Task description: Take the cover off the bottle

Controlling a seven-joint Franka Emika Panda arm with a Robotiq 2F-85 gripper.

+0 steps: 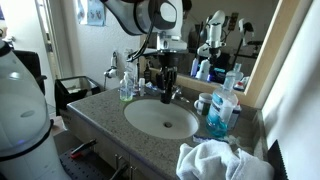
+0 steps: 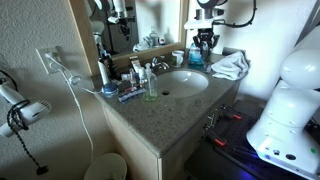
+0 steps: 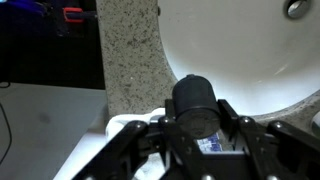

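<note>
Cover (image 1: 227,94) is held between the gripper's fingers, while the gripper (image 1: 165,85) hangs over the sink.

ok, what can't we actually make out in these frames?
- Cover: in an exterior view it is too small and blurred to make out clearly between the fingers.
- Gripper: too small in an exterior view to read as open or shut.
- Wrist view: a dark round object between the fingers hides what lies below it.
- Label: mostly hidden there, unreadable.
</note>
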